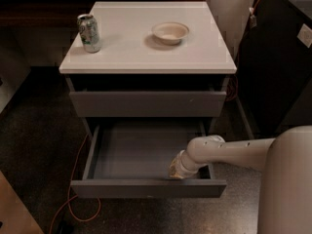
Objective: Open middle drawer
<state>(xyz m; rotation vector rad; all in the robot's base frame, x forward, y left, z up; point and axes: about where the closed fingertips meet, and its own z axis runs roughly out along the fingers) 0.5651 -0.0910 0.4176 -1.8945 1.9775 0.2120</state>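
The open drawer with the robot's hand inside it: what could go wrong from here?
The gripper sits inside the middle drawer, right behind its front wall; withdrawing carelessly might snag that wall or shove the drawer back. The drawer is already far out, so more pulling may jolt the cabinet and tip the can on top.

Tip of the gripper [178, 169] (low inside the middle drawer [146, 188]) hidden behind the drawer's front.

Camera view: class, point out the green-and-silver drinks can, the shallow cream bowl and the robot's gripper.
green-and-silver drinks can [89, 32], camera view, middle of its label.
shallow cream bowl [170, 31], camera view, inner hollow.
gripper [176, 171], camera view, tip inside the open grey drawer [146, 188], front right.
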